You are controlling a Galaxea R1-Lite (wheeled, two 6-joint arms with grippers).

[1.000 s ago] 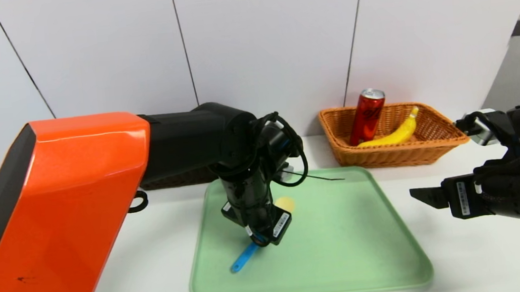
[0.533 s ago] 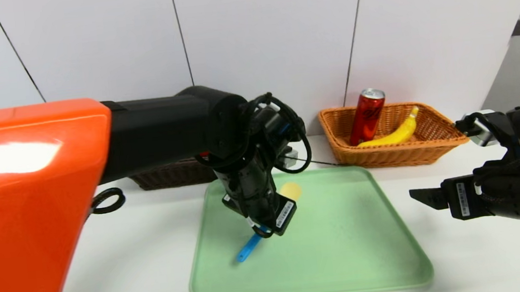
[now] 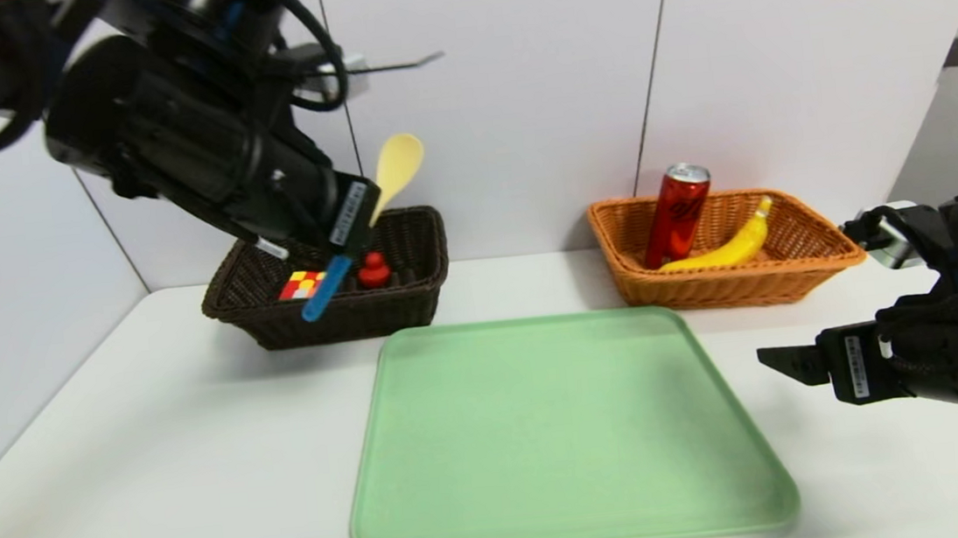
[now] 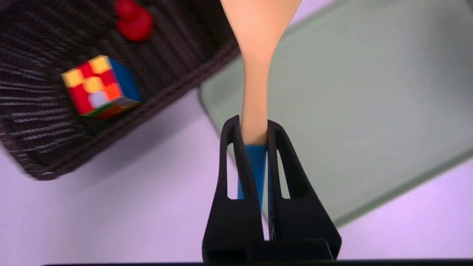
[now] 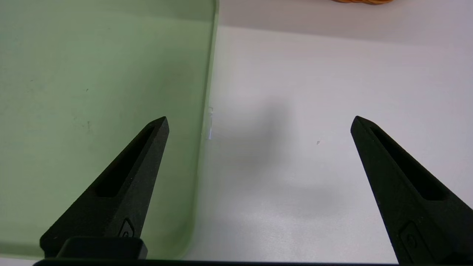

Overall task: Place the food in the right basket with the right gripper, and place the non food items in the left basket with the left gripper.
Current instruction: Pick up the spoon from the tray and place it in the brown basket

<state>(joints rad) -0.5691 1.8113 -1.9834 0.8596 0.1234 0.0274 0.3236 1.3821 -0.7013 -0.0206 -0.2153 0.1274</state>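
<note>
In front of the left basket (image 3: 334, 314), my left gripper (image 4: 253, 127) clamps the spoon (image 3: 368, 214); right gripper (image 5: 258, 123) idles spread beside the tray (image 3: 565, 436).

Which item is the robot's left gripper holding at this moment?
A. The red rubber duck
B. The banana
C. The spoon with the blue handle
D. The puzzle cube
C: the left gripper is shut on the spoon where the blue handle meets the pale stem, while the puzzle cube and red rubber duck lie in the dark basket.
</note>
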